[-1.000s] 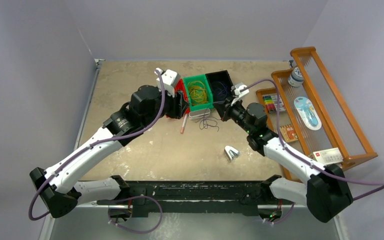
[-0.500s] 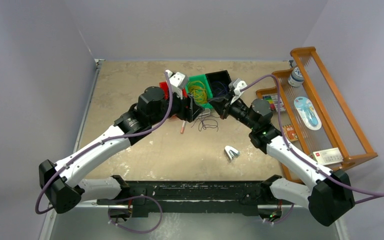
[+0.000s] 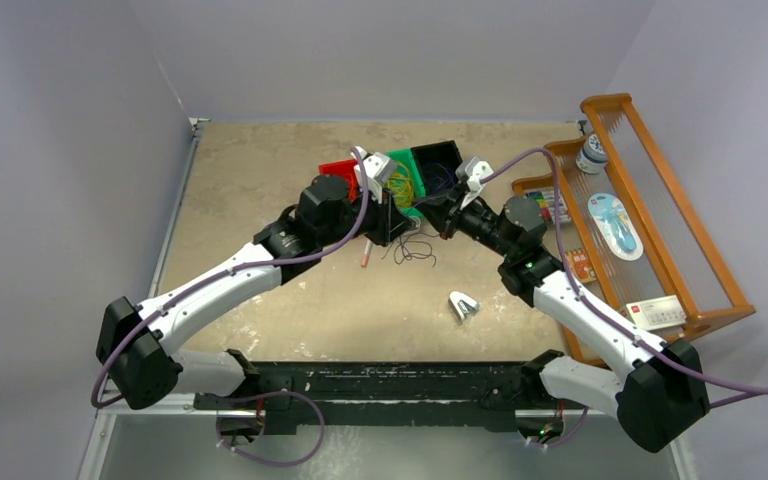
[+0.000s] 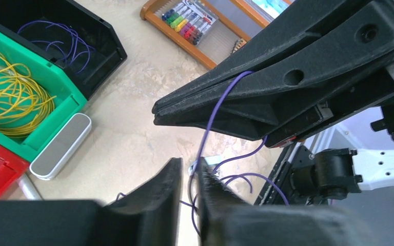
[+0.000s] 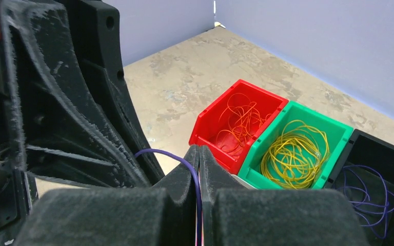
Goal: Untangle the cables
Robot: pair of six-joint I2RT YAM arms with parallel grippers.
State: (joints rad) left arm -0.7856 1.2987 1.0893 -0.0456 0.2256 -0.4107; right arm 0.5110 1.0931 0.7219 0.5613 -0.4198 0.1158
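Left wrist view showed the left gripper (image 4: 190,169) with its fingers drawn almost together, leaving a narrow gap. A purple cable (image 4: 213,115) ran down through that gap; whether the fingers clamped it could not be determined. The right gripper (image 5: 199,154) was fully closed on the same cable, which arched out from between its fingers, well behind the tips. Both grippers were positioned just beside the green bin (image 4: 56,115), on its side toward the arm bases, with their tips close together. The rest of the purple cable lay in loose loops (image 3: 415,248) on the table (image 3: 260,180), near that same side of the green bin. Yellow cables (image 4: 10,97) lay coiled inside the green bin. The black bin (image 4: 97,56), touching one side of the green bin, held further purple cables (image 4: 56,41). The red bin (image 5: 210,120), touching the opposite side, held red-orange cables (image 5: 238,125).
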